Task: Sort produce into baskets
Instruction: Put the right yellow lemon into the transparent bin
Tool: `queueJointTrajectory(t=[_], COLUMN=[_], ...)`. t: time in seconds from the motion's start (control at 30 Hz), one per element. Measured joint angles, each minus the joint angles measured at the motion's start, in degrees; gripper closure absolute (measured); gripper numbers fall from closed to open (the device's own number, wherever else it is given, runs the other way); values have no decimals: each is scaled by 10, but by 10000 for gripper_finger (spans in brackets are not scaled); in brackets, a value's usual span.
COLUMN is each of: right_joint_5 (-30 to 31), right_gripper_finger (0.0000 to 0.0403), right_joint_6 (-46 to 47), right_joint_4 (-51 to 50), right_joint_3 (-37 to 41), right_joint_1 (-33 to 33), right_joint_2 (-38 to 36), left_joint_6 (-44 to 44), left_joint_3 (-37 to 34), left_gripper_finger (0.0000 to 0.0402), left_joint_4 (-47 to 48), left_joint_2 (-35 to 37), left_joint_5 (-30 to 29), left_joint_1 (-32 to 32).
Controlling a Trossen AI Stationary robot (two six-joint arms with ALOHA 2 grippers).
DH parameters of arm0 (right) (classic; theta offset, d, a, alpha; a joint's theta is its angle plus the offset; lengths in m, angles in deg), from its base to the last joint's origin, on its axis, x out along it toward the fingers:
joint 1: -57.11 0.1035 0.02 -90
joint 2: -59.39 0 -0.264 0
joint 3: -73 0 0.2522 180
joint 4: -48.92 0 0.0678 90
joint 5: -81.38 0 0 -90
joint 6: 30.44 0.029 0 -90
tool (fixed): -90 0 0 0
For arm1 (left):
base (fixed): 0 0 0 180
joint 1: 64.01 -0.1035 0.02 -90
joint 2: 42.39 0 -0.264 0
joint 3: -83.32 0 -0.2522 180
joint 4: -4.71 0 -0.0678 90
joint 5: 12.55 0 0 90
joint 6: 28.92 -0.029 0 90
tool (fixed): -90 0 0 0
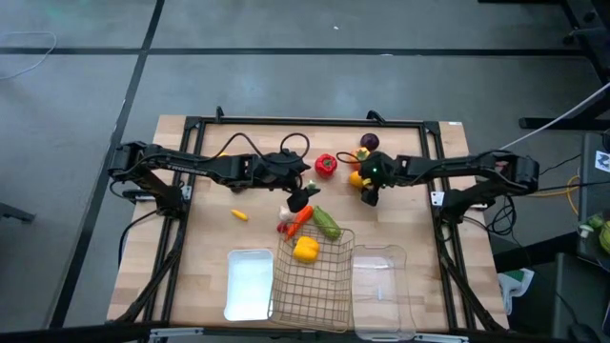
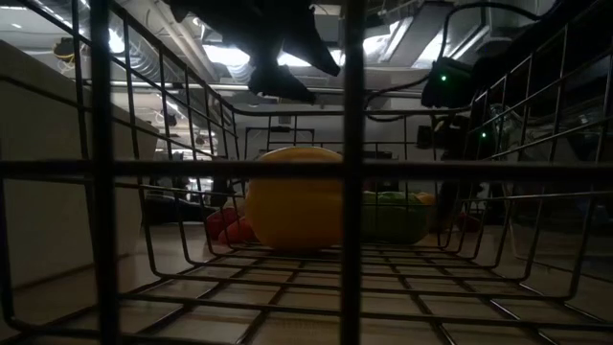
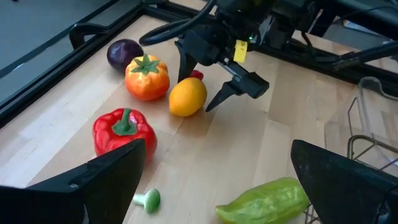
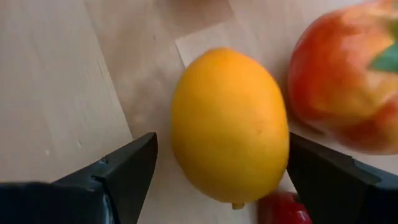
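Observation:
The yellow lemon (image 4: 229, 127) lies on the wooden table beside an orange-red pepper (image 3: 147, 76). My right gripper (image 3: 202, 87) slants down over it, open, with one finger on either side of the lemon. Above the table's middle my left gripper (image 1: 297, 200) hovers open with nothing between its fingers. A red pepper (image 3: 124, 130), a purple eggplant (image 3: 124, 53), a green cucumber (image 1: 327, 223) and a carrot (image 1: 298, 221) lie loose on the table. A yellow pepper (image 1: 306, 249) rests on the floor of the wire-mesh basket (image 1: 315, 286).
At the near edge a white tray (image 1: 248, 284), the wire basket and a clear bin (image 1: 381, 286) stand in a row. A small yellow piece (image 1: 239, 215) lies on the left. A tiny red ball (image 4: 283, 208) sits against the lemon. Black frame rails (image 1: 305, 122) border the table.

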Motion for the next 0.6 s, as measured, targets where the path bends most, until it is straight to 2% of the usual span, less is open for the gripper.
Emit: queueJointTrajectory(t=[0.17, 0.47, 0.6], right_joint_5=[0, 0, 0], right_gripper_finger=[75, 170, 195], right_joint_6=[0, 0, 0], right_joint_4=[0, 12, 27], right_joint_3=[0, 0, 0], right_joint_1=[0, 0, 0], right_joint_2=[15, 18, 18], left_joint_6=[0, 0, 0], left_joint_3=[0, 0, 0], left_gripper_finger=[4, 4, 4], left_joint_4=[8, 8, 8], left_joint_2=[0, 0, 0], left_joint_5=[0, 0, 0], left_joint_1=[1, 1, 1])
